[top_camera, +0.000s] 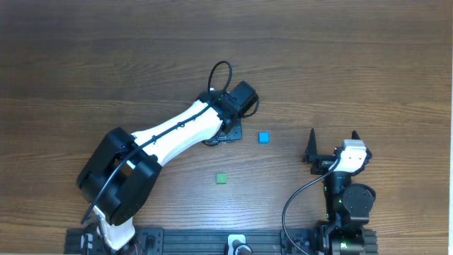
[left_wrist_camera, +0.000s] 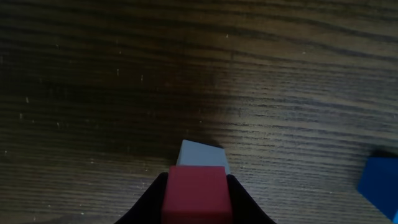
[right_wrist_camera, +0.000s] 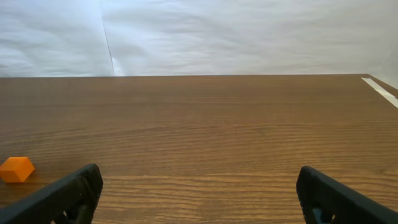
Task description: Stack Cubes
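Fingers (left_wrist_camera: 148,208), left, clamp red cube (left_wrist_camera: 196,194) — grey cube (left_wrist_camera: 200,154) beyond edge.

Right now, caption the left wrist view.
Left end effector holds a red cube close to a white cube; blue cube nearby.

A dark wood-grain table (top_camera: 85,42) meets a plain white backdrop (right_wrist_camera: 249,37) behind.

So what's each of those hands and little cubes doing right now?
Left hand: shut on the red cube.
Right hand: open, empty.
Red cube: gripped.
White cube: resting on the table.
Blue cube: loose on the table.
Green cube: loose on the table.
Orange cube: loose on the table.
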Tool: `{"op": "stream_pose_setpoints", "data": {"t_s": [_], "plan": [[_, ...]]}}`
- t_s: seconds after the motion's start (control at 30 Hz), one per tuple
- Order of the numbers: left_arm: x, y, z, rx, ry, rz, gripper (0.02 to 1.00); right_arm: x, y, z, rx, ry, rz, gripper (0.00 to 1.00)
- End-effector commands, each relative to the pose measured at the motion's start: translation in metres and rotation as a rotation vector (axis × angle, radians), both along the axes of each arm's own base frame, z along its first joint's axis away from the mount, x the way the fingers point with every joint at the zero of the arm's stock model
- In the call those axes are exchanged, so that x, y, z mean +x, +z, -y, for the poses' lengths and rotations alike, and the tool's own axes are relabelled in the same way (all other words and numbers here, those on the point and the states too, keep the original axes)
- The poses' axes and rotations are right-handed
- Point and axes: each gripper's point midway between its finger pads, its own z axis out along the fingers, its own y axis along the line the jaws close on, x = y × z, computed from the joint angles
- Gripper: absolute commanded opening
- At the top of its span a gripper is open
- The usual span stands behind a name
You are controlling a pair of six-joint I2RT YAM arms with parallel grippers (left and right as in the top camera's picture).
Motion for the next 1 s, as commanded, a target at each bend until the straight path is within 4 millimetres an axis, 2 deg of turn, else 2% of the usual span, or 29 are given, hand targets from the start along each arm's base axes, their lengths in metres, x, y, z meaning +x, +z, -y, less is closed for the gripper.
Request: {"op": "stream_pose_setpoints", "data": {"t_s": [0.03,0.37,0.53,0.63,0.83,0.9,1.0], "plan": [[0.007,0.0,0.0,0.008,0.018,0.017,0.277,0.0,-0.002,-0.001,-0.001,0.008,0.001,0.993],[0.007,0.0,0.0,0.009,0.018,0.016,0.402,0.0,-0.002,-0.001,-0.001,0.008,0.001,0.991],[0.013,0.005,0.002,0.01,0.022,0.044,0.579,0.0,-0.002,-0.001,-0.001,0.008,0.001,0.993],[0.029,0.024,0.007,0.009,0.029,0.1,0.643,0.0,-0.002,-0.001,-0.001,0.008,0.001,0.993],[0.067,0.066,0.008,-0.007,0.075,0.168,0.669,0.0,-0.002,-0.001,-0.001,0.008,0.001,0.991],[0.083,0.071,0.01,-0.016,0.064,0.176,0.663,0.0,-0.002,-0.001,-0.001,0.008,0.001,0.993],[0.101,0.066,0.009,-0.009,0.066,0.172,0.638,0.0,-0.002,-0.001,-0.001,0.008,0.001,0.991]]}}
